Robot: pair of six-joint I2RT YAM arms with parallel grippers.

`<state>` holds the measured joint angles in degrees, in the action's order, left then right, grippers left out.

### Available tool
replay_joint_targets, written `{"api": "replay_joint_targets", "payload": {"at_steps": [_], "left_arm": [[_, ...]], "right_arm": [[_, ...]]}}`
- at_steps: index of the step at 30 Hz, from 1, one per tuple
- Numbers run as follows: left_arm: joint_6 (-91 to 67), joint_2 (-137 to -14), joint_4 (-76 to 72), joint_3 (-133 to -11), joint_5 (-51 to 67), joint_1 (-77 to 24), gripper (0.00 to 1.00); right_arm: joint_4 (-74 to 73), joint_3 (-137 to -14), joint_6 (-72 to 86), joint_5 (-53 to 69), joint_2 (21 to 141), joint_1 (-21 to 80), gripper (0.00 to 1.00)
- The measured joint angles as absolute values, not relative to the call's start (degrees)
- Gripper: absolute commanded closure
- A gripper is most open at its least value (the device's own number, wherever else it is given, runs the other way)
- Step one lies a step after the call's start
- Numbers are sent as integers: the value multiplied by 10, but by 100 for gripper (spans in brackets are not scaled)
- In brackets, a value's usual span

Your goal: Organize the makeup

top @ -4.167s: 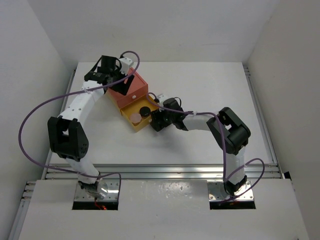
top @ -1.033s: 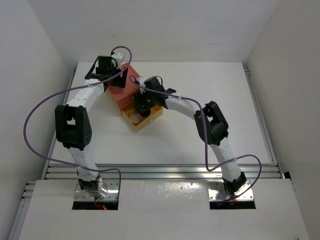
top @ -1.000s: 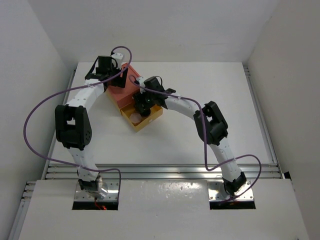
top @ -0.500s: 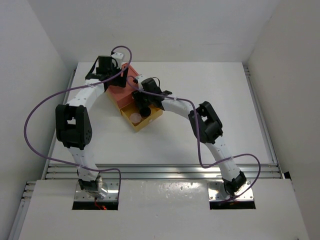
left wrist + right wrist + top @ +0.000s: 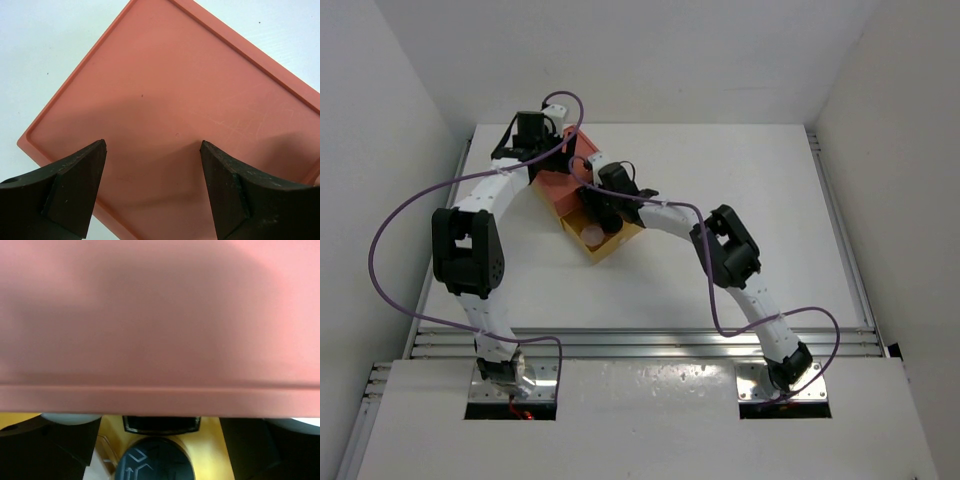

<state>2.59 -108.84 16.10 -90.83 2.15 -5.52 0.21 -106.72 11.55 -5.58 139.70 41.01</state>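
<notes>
I see left gripper (image 5: 152,150) spread wide, empty, over box (image 5: 190,90); right gripper (image 5: 159,440) parted, empty, inside drawer (image 5: 598,252) at box's 5 o'clock.

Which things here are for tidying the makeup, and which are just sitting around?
For the job: pink round disc, black round compact, orange-red and yellow drawer box.
Just there: purple cables, white table.

White table (image 5: 740,170), plain white walls (image 5: 660,50)
</notes>
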Motion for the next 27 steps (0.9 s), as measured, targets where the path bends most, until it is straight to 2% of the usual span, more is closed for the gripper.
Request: {"api": "replay_joint_targets", "payload": {"at_steps": [5,14,17,21,27], "left_arm": [[25,-1089,160,-908,22,-55,18],[25,-1089,159,-908,21,-55,18],[25,-1089,157,-906,21,-55,18],[24,-1089,155,-905,22,-55,18],[21,-1089,153,-904,24,-53,18]], "right_arm": [[18,-1057,116,-48,1396,414,6],[41,-963,123,-11,1341,418,15],[67,-894,123,1,1274,427,23],[129,-791,122,8,1165,446,42],[172,-681,114,13,1042,455,65]]}}
